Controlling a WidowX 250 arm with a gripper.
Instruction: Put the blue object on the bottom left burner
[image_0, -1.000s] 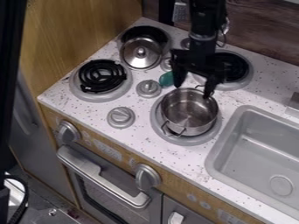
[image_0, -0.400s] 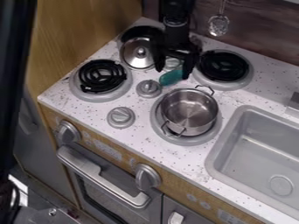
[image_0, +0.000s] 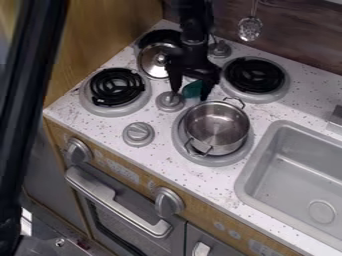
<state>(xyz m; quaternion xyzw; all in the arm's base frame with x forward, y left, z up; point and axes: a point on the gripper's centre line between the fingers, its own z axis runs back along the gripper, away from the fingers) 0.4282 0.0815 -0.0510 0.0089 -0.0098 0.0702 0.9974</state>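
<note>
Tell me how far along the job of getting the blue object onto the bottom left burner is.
Done: only positioning, by the look of it; the pincer hangs over the blue-green object, open fingers on either side.
In hand: apparently nothing, as I see no closed grip.
Left: grip it, lift it and set it on the bottom left burner, across the knob from it.

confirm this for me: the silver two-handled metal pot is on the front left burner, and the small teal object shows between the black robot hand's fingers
One thing is wrong: the camera view shows the silver two-handled metal pot on the front right burner. The small teal object does show between the black robot hand's fingers.
</note>
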